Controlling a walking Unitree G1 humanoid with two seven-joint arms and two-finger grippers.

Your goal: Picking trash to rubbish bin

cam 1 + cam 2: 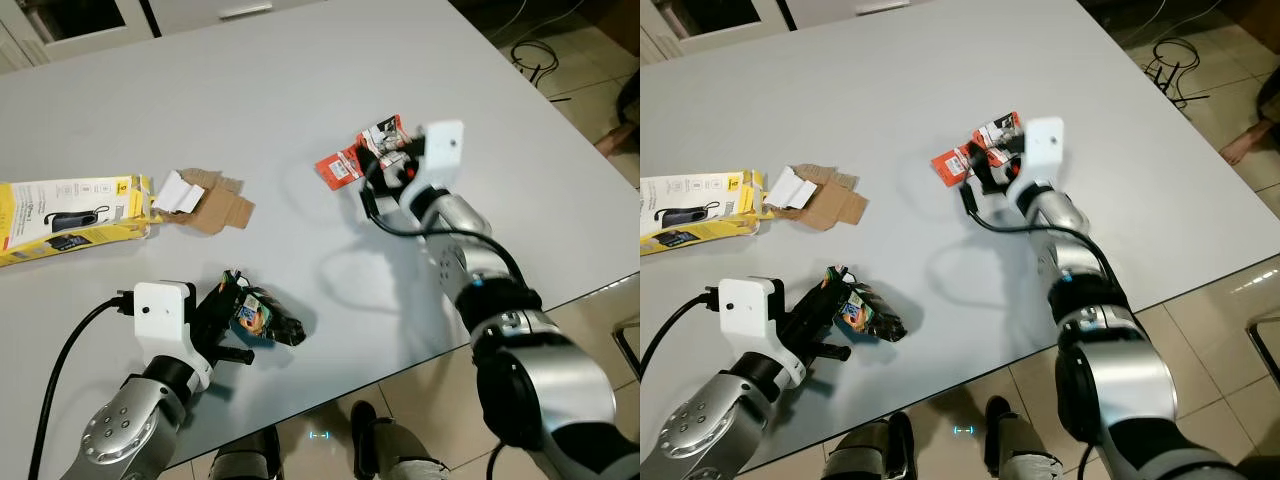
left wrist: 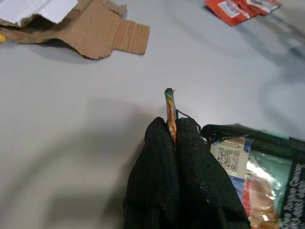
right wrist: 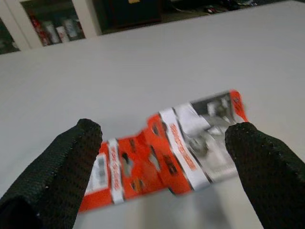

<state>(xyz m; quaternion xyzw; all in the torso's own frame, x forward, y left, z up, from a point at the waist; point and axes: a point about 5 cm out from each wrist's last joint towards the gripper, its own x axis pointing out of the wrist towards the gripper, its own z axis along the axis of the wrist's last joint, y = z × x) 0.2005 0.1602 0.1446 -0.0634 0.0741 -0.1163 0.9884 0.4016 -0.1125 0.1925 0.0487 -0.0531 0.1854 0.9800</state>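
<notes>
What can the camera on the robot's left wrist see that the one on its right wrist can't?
Left wrist view alone: the left gripper pinched shut on the edge of a dark snack wrapper, with torn brown cardboard lying farther off on the table.

Right wrist view alone: the right gripper with its two black fingers spread wide, one on each side of the red wrapper, and dark cabinets beyond the table's far edge.

Both: the grey table and that red wrapper, seen from the left wrist as a small patch in the distance.
</notes>
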